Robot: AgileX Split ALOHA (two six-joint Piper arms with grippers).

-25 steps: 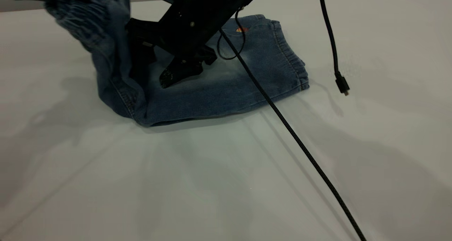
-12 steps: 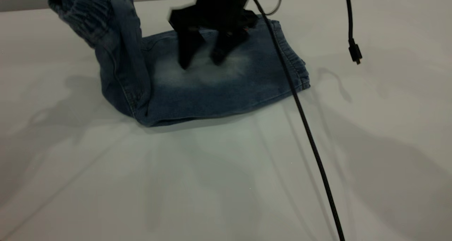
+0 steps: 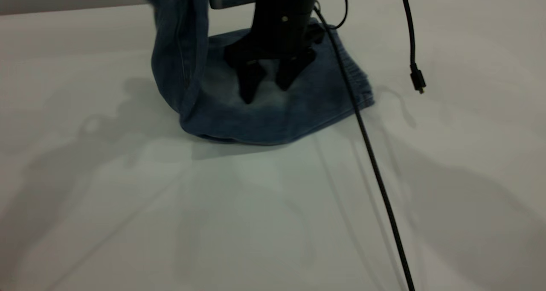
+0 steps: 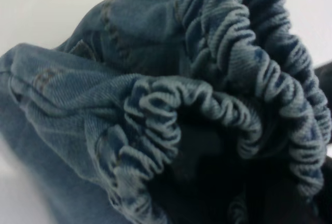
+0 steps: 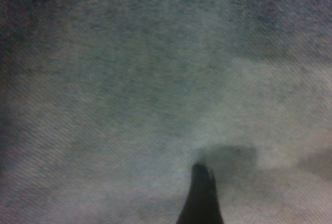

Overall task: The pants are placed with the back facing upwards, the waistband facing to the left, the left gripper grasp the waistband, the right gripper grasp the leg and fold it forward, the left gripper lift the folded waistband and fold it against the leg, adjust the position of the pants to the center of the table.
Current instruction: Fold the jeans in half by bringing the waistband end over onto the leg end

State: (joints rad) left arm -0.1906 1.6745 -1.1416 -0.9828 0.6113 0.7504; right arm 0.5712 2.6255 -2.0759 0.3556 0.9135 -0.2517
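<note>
The pants [image 3: 239, 124], blue denim shorts, lie folded lengthwise on the table [image 3: 213, 218]. Their left end is lifted into a steep flap [image 3: 179, 48] that runs out of the top of the exterior view. In the left wrist view the gathered elastic waistband [image 4: 270, 79] is bunched in the left gripper [image 4: 207, 167], which is shut on it. The right gripper [image 3: 265, 88] points straight down over the leg [image 3: 307, 107]. It is open, with both tips at the pale faded patch. One fingertip [image 5: 202, 193] shows against the denim.
A black cable [image 3: 375, 167] runs from the right arm down across the shorts' cuff end to the front edge. A second cable ends in a dangling plug [image 3: 417, 82] at the right. Bare table lies in front and on both sides.
The lifted waistband flap has swung right, toward the leg, and the fold on the table has shifted right with it. The right gripper moved to the right over the pale patch, slightly lower.
</note>
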